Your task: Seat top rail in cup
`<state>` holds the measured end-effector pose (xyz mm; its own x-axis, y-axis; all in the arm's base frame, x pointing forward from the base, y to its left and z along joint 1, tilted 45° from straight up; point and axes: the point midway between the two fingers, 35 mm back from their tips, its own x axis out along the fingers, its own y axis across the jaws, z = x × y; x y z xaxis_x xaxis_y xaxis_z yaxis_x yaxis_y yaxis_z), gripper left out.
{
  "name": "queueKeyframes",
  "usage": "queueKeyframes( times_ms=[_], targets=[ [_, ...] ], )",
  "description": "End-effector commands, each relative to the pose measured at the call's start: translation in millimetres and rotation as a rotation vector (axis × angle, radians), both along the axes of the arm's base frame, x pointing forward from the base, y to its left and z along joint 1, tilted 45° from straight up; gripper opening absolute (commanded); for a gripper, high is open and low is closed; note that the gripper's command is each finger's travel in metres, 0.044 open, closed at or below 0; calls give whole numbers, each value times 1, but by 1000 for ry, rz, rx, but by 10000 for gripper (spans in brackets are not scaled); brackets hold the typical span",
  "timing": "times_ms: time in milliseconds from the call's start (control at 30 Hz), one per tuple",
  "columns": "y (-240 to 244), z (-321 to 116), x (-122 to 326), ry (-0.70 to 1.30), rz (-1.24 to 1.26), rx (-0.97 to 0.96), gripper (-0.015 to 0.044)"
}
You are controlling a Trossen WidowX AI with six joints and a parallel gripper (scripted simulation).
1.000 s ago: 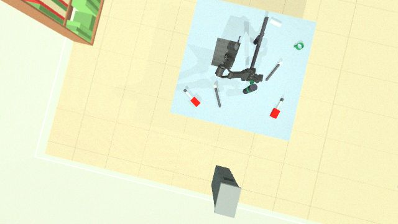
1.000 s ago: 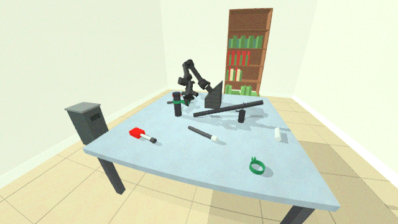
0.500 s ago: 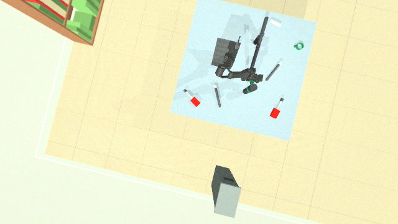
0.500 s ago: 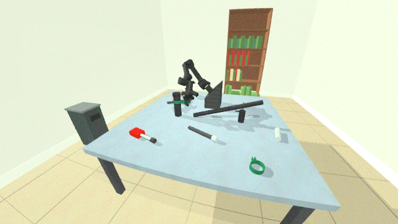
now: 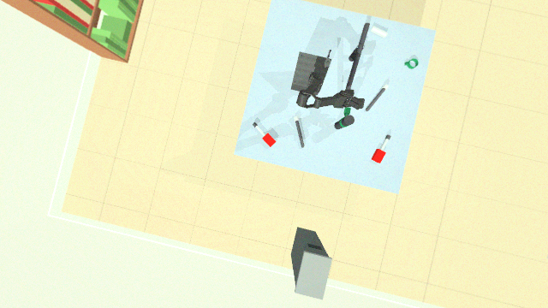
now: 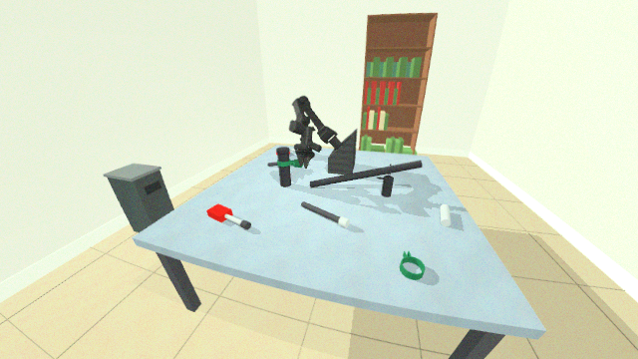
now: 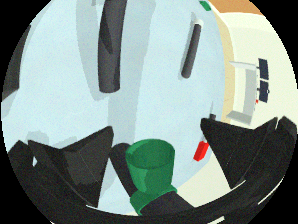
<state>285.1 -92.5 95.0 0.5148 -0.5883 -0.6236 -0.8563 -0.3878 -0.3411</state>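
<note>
The green rail-end cup [image 5: 347, 111] [image 6: 297, 163] [image 7: 150, 167] hangs on the brace band, high on the big dark post [image 5: 345, 121] [image 6: 284, 176], near its cap. Its mouth shows empty in the wrist view. My gripper [image 6: 305, 166] [image 7: 158, 127] is open, with a finger on each side of the cup and gaps between. The dark top rail [image 5: 353, 73] [image 6: 334, 179] [image 7: 109, 70] slopes across the small post [image 5: 354, 55] [image 6: 387, 187], its near end low and apart from the cup, its far end raised. The loop cap is hard to make out.
A dark rod with a white end [image 5: 377, 98] [image 6: 321, 213] [image 7: 191, 52] lies beside the post, another rod [image 5: 300, 133] on its other side. Two red-headed tools [image 5: 269, 139] [image 5: 378, 156], a white cylinder [image 5: 379, 31] [image 6: 445, 215] and a loose green band [image 6: 412, 276] lie further out.
</note>
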Motion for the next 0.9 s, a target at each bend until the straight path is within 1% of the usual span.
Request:
queueKeyframes(
  times_ms=[0,267,333,600,867],
  targets=[
    [11,1,0,-3,-5,1,440],
    [31,2,-2,-5,-1,-4,440],
    [31,-1,-1,-19,-18,26,440],
    [84,-14,-1,-253,-325,314,440],
    [128,-19,-9,-539,-660,543,440]
  ],
)
